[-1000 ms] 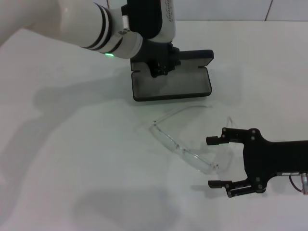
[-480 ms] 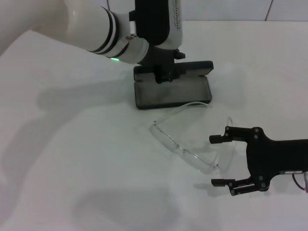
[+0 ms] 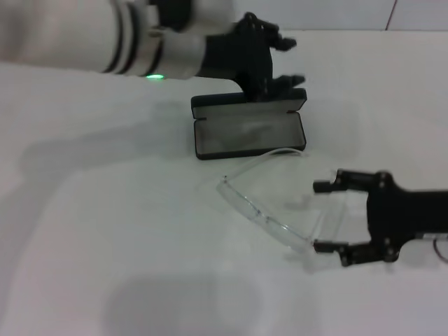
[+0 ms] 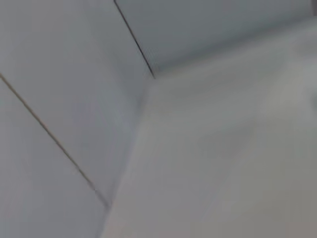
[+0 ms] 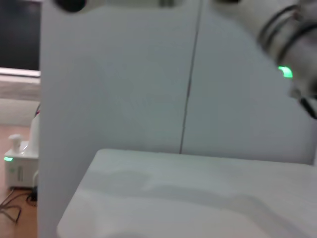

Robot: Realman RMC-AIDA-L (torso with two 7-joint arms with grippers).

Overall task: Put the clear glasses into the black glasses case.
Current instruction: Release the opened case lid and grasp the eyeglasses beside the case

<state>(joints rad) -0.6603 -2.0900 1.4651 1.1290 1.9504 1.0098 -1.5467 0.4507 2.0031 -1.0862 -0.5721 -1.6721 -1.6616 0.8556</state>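
The black glasses case (image 3: 248,131) lies open on the white table, grey lining up, lid propped at the back. In front of it the clear glasses (image 3: 269,199) rest on the table, arms unfolded. My right gripper (image 3: 323,216) is open just right of the glasses, its two fingers straddling the right temple end. My left gripper (image 3: 288,61) hovers open above the case's back right corner, fingers pointing right, holding nothing. The wrist views show mostly wall and table.
White table (image 3: 105,231) all around, with bare surface left of and in front of the glasses. A wall (image 3: 336,14) runs behind the table. My left arm (image 3: 105,42) stretches across the top left.
The left gripper lifted off the case lid and swung up and right. The right gripper shifted slightly right and back, staying open at the glasses' right end.
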